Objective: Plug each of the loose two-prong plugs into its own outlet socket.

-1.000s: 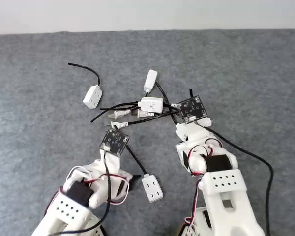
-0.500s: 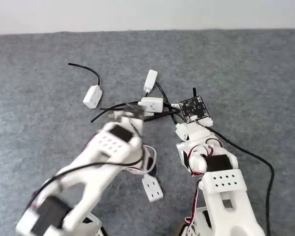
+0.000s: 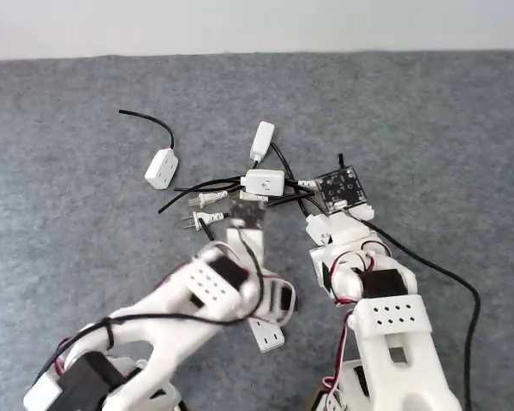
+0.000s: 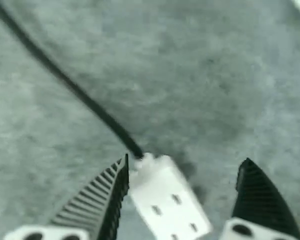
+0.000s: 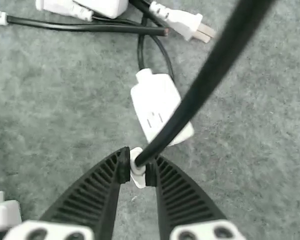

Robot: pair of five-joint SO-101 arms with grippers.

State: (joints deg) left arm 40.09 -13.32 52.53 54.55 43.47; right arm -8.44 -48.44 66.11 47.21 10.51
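My left gripper [image 4: 186, 167] is open, with a white outlet socket [image 4: 165, 200] and the start of its black cord [image 4: 65, 80] lying on the carpet between the fingers. In the high view that socket [image 3: 265, 334] sits near the front, under the left arm's wrist. My right gripper [image 5: 138, 162] is shut on a small white plug [image 5: 136, 172] whose black cord [image 5: 200, 80] rises toward the camera. Just beyond its tips lies another white socket [image 5: 157, 112]. Three loose two-prong plugs [image 3: 197, 199] [image 3: 193, 220] lie at the left of the cable tangle.
More white sockets lie at the left [image 3: 161, 168], at the back [image 3: 262, 141] and mid-tangle [image 3: 264, 181]. A loose plug [image 5: 182, 22] rests past the right gripper. Black cords cross the middle of the grey carpet [image 3: 428, 128]. The right arm's thick cable [image 3: 463, 291] trails off right.
The left arm has swung to the right, so its wrist now hangs over the front socket. The right arm has hardly moved.
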